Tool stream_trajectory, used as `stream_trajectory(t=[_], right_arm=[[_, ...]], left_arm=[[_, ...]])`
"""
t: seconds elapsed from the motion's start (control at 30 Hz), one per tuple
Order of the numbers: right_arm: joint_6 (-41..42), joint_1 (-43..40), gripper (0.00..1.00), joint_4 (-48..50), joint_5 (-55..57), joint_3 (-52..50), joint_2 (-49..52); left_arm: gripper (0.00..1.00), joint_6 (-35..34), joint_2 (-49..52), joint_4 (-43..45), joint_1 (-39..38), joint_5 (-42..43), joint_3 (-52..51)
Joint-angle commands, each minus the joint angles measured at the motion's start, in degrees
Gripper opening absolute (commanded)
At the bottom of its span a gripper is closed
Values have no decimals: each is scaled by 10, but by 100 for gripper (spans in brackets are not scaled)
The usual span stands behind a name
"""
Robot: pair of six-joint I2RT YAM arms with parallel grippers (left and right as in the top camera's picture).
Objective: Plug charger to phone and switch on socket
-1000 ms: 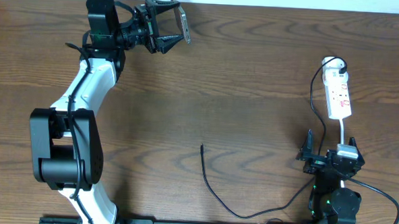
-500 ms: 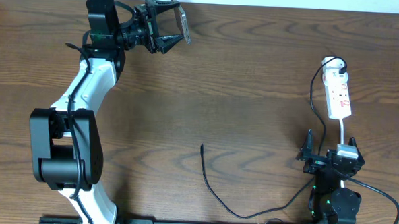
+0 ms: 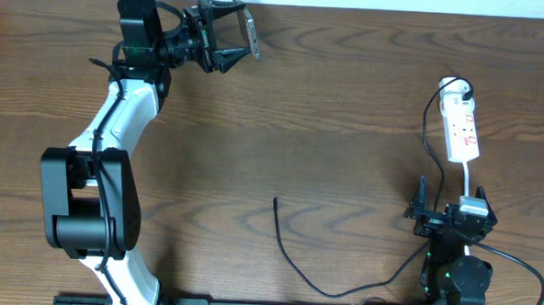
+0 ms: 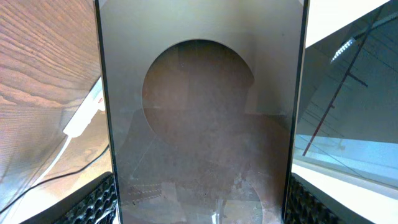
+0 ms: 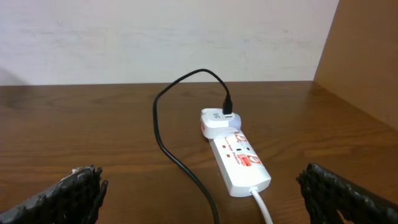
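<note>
Above the table [image 3: 347, 110], the left gripper [image 3: 237, 30] at the far edge pinches the phone [image 3: 249, 34], seen here only edge-on. The right gripper [image 3: 450, 197] sits spread at the near right, with the socket [image 3: 462, 131] just beyond it. The charger [image 3: 276, 208] lies loose with its tip mid-table, and its far run is partly hidden by the right arm.

From the left wrist, the phone fills the middle of the frame, its lettering unreadable, and covers most of the socket.

From the right wrist, both fingers [image 5: 74, 190] are cut off by the frame. The socket's switch is too small to judge.
</note>
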Motion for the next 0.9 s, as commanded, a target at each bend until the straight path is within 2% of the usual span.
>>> stream_trajectory(t=[0.0, 0.63, 0.87], right_arm=[[-5, 4, 99, -1, 9, -1, -3], [-5, 4, 99, -1, 12, -1, -3], [-1, 4, 99, -1, -58, -1, -3]], left_arm=[[8, 2, -17, 9, 3, 18, 18], [7, 4, -17, 9, 4, 23, 18], [7, 10, -17, 9, 3, 31, 18]])
